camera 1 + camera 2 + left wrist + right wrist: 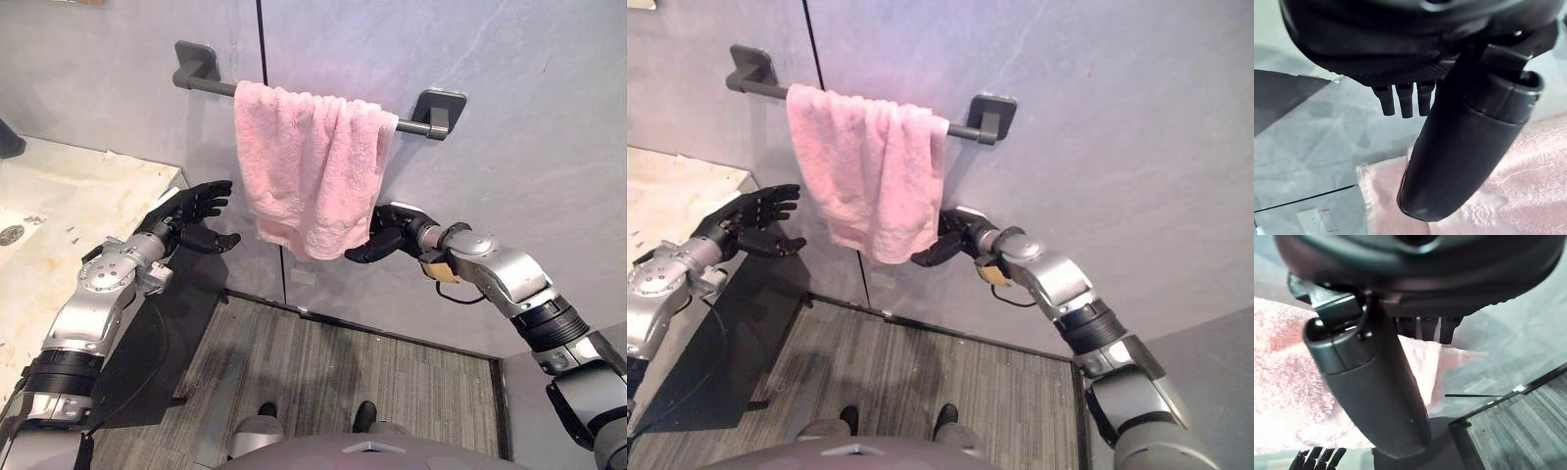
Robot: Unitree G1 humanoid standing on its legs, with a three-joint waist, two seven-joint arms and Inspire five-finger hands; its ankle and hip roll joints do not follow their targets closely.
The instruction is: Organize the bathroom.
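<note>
A pink towel (304, 171) hangs bunched over a dark grey towel bar (211, 86) on the grey wall. My left hand (191, 213) is held up just left of the towel, open with straight fingers and the thumb spread, a small gap from the cloth. My right hand (392, 233) is at the towel's lower right edge, open, with its thumb (1371, 387) reaching toward the bottom corner of the towel (1288, 382). In the left wrist view the thumb (1464, 152) stands in front of the towel (1537, 166) without gripping it.
A pale worn countertop (59, 196) lies at the left, with a dark cabinet side (171, 333) below it. Grey wood-grain floor (353, 377) runs under the towel. The bar's right bracket (438, 110) juts from the wall above my right hand.
</note>
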